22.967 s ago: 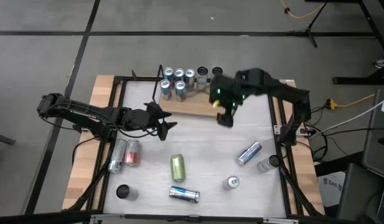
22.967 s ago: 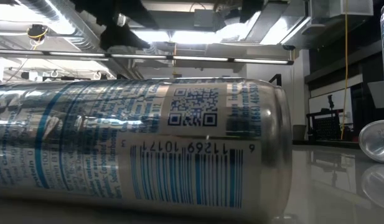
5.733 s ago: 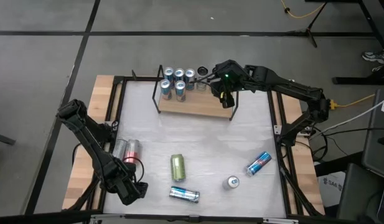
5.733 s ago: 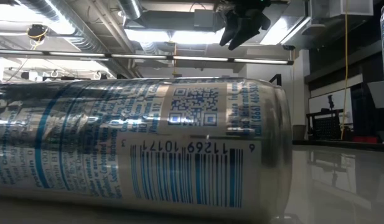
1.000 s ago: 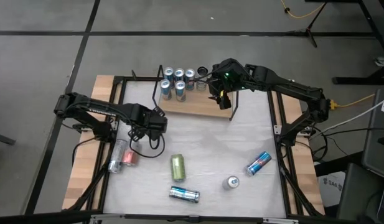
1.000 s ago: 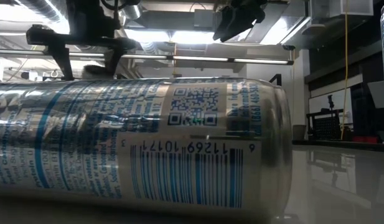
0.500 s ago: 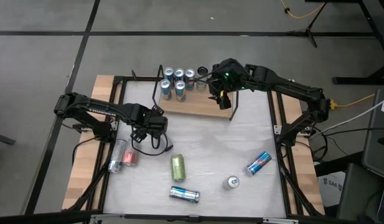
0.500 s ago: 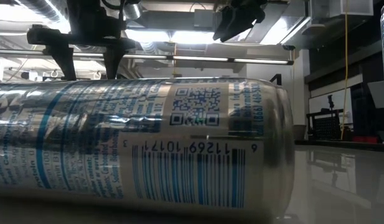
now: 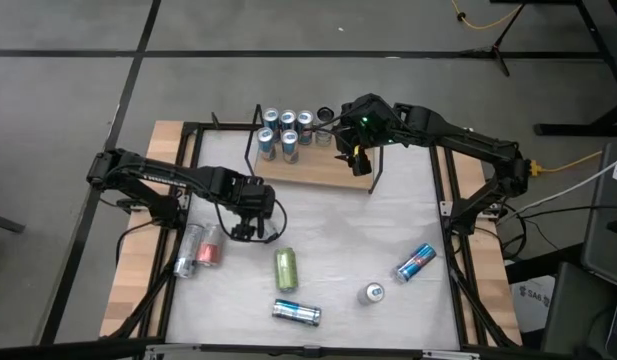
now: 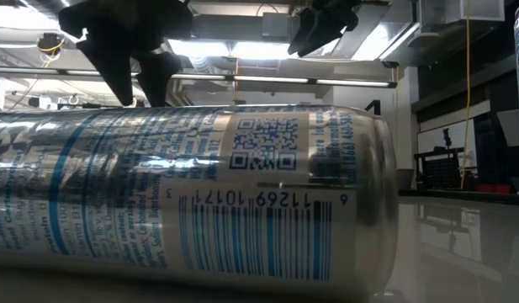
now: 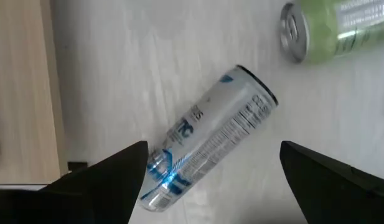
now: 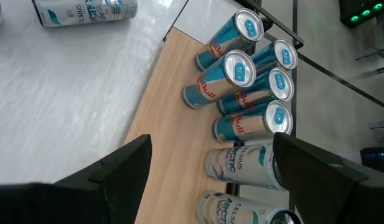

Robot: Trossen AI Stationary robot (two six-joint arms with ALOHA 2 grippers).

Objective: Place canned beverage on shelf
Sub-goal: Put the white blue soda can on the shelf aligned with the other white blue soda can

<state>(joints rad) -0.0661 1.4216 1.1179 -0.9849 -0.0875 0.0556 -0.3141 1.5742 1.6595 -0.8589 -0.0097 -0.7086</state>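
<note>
Tabletop (image 9: pixel 328 225) of pale white sheet, framed by light wood strips along its left and right edges, stands on a grey floor; the low view shows ceiling lights and ducts in the room behind. Near the left edge two cans (image 9: pixel 198 250) lie side by side, one red. The left gripper (image 9: pixel 250 228) hangs over the left half of the tabletop, its arm reaching in from the left edge, fingers spread wide and holding nothing; its wrist view looks down on a silver-and-blue can (image 11: pixel 207 140) lying on its side. A green can (image 9: pixel 286 268) lies just beside that gripper, toward the front edge. The shelf (image 9: pixel 313 165) stands at the back edge, with cans (image 9: pixel 286 133) standing upright on its left part. The right gripper (image 9: pixel 353 158) hovers over the shelf's right end, fingers apart and empty. A blue can (image 9: pixel 416 262) lies near the right edge, and another can (image 9: pixel 372 293) stands toward the front right corner.
</note>
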